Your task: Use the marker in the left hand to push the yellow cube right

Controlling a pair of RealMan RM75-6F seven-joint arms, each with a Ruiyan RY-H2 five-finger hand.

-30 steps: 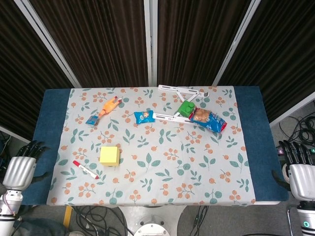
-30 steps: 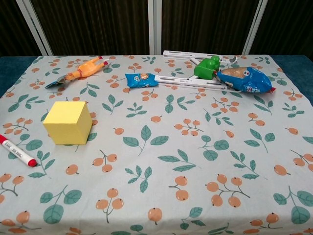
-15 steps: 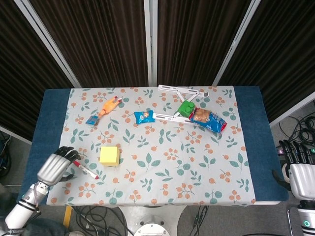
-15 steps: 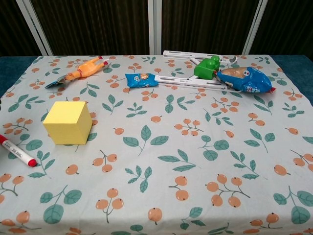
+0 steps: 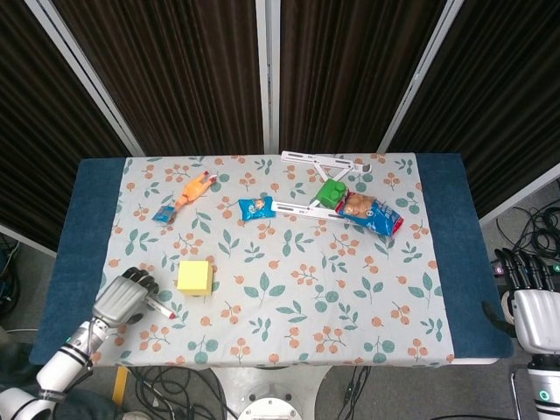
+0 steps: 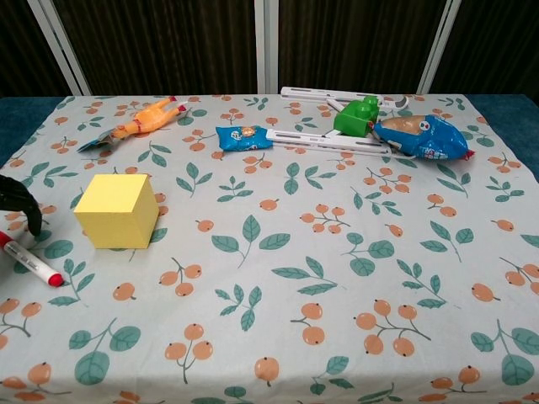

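Marker [image 5: 154, 304] lies flat on the bench [image 5: 262, 262] near its front-left corner, red cap pointing right and toward the front, just left of the yellow cube [image 5: 194, 276] and a little nearer the front edge. The left robot hand [image 5: 122, 296] hangs over the marker's rear end with fingers [image 6: 21, 202] curled downward; whether they have closed on the barrel cannot be told, since the chest view shows only dark fingertips above the pen and the head view hides the contact. The likeliest trouble is a poor pickup: a thin round pen on cloth may roll or skid away under a partial pinch, or be gripped so near one end that it swivels when pressed against the cube. A loosely held marker could also ride over the cube's top edge or turn it instead of sliding it. The right robot hand [image 5: 535, 311] rests open, well apart, beyond the bench's right edge.
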